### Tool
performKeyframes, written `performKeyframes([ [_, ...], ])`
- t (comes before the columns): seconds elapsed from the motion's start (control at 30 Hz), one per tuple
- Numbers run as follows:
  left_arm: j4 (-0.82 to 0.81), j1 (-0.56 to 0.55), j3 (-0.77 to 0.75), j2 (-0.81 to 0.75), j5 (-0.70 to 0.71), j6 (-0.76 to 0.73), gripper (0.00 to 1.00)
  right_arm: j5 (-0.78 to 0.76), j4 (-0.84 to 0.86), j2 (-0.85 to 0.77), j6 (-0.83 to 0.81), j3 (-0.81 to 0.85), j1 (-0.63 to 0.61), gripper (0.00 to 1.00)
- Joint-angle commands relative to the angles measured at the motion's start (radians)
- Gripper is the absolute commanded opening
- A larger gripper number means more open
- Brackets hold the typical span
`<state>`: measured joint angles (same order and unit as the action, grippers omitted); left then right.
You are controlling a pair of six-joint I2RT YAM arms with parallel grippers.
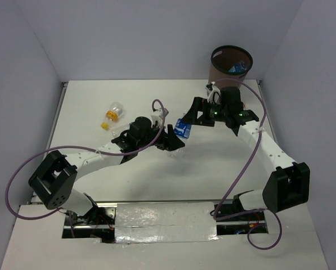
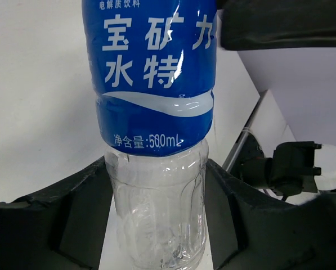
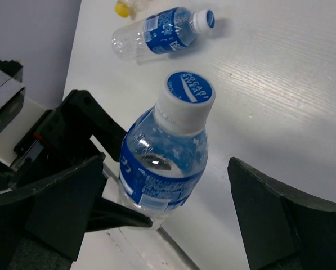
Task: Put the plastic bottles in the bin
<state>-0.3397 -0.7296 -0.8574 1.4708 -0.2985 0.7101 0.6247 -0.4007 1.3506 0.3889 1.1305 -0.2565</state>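
My left gripper (image 1: 176, 136) (image 2: 156, 169) is shut on the clear lower part of a blue-labelled bottle (image 1: 183, 128) (image 2: 153, 112), held above the table. In the right wrist view this bottle (image 3: 165, 163) has a white cap with a blue top. My right gripper (image 1: 191, 119) (image 3: 168, 166) is wide open with a finger on each side of the bottle's top, not touching it. The brown bin (image 1: 223, 77) stands at the far right with a blue-labelled bottle (image 1: 238, 67) inside. A yellow-capped bottle (image 1: 112, 115) lies at the far left. Another blue-labelled bottle (image 3: 165, 31) lies on the table.
The white table ends at grey walls on the left, back and right. A metal rail (image 1: 55, 121) runs along the left edge. Purple cables (image 1: 21, 169) loop from both arms. The bin stands just behind the right arm's wrist.
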Motion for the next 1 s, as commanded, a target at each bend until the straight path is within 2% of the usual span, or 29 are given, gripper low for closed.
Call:
performKeyframes([
  [0.0,-0.154,-0.011,-0.029,0.009,-0.076,0.002,0.32,-0.077,0.059,-0.001,0.076,-0.015,-0.023,1.00],
  [0.3,-0.202,-0.027,-0.032,0.020,-0.094,0.009,0.33,-0.053,0.085,0.048,0.136,-0.028,-0.043,0.97],
  [0.37,-0.199,-0.028,-0.034,0.022,-0.093,0.005,0.35,-0.024,0.092,0.061,0.148,-0.025,-0.043,0.87],
  [0.4,-0.190,-0.028,-0.038,0.023,-0.090,0.005,0.38,-0.014,0.098,0.064,0.154,-0.023,-0.043,0.76],
  [0.47,-0.179,-0.028,-0.042,0.023,-0.082,0.005,0.41,0.004,0.097,0.065,0.154,-0.020,-0.044,0.65],
  [0.6,-0.127,-0.028,-0.063,0.020,-0.044,0.003,0.58,0.024,0.060,0.079,0.131,0.005,-0.043,0.41],
  [0.63,-0.102,-0.028,-0.065,0.016,-0.038,0.000,0.66,0.027,0.054,0.085,0.114,0.009,-0.043,0.34],
  [0.8,-0.047,-0.028,-0.065,-0.046,0.036,-0.044,0.80,-0.023,0.025,0.070,0.038,0.057,-0.041,0.24],
  [0.87,-0.009,-0.025,-0.063,-0.090,0.102,-0.058,0.95,-0.060,0.017,0.065,-0.036,0.103,-0.035,0.23],
  [0.9,0.005,-0.025,-0.057,-0.104,0.125,-0.072,0.99,-0.074,0.019,0.061,-0.060,0.120,-0.026,0.22],
  [0.97,0.043,-0.016,-0.049,-0.156,0.188,-0.083,0.99,-0.111,0.023,0.061,-0.136,0.185,0.003,0.21],
])
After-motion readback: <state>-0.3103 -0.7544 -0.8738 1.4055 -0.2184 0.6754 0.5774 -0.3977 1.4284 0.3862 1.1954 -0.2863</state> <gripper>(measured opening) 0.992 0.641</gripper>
